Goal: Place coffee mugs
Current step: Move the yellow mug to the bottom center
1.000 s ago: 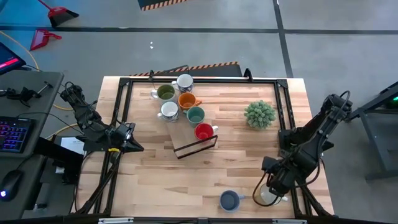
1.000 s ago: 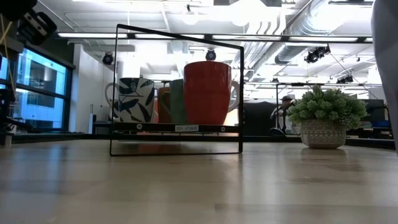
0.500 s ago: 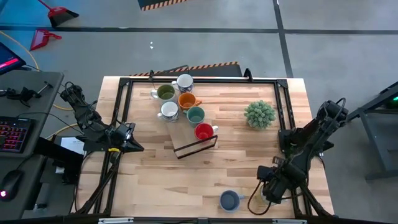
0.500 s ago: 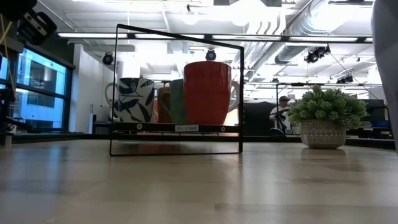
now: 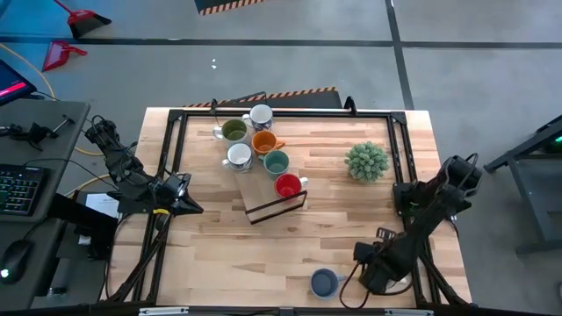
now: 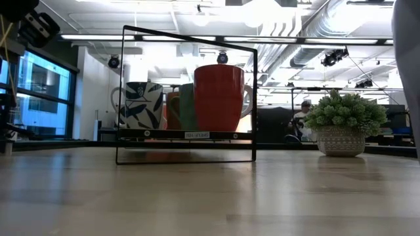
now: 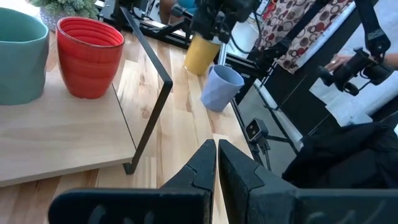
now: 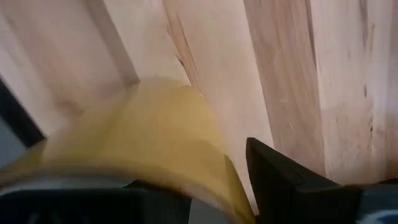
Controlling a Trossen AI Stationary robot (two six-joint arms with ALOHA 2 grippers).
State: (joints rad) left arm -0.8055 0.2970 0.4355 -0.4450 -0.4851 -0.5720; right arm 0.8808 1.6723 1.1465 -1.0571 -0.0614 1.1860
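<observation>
- Light wooden table (image 5: 219, 237) with a black frame round its rim, standing on a grey floor; a desk with a keyboard (image 5: 19, 189) sits off its left side.
- From table height, an open room shows behind: ceiling ducts, strip lights and a person (image 6: 303, 113) seated far back.
- Five mugs cluster near the far edge: olive green mug (image 5: 234, 131), patterned white mug (image 5: 261, 115), orange mug (image 5: 263, 141), white mug (image 5: 239, 155) and teal mug (image 5: 276, 162), all upright with mouths up.
- Red mug (image 5: 287, 185) stands upright on the board inside the black wire rack (image 5: 277, 206), handle pointing toward the right edge.
- Spiky potted plant (image 5: 366, 161) sits toward the right edge, well apart from the rack.
- Blue mug (image 5: 323, 283) stands upright at the near edge, handle toward the right.
- Right gripper (image 5: 376, 272) is low at the near right corner, just beside the blue mug, lowering part open around a yellow mug (image 7: 201, 53), which fills its wrist view.
- Left gripper (image 5: 189, 204) waits at the left edge, fingers (image 7: 202, 163) pressed together, holding nothing.
</observation>
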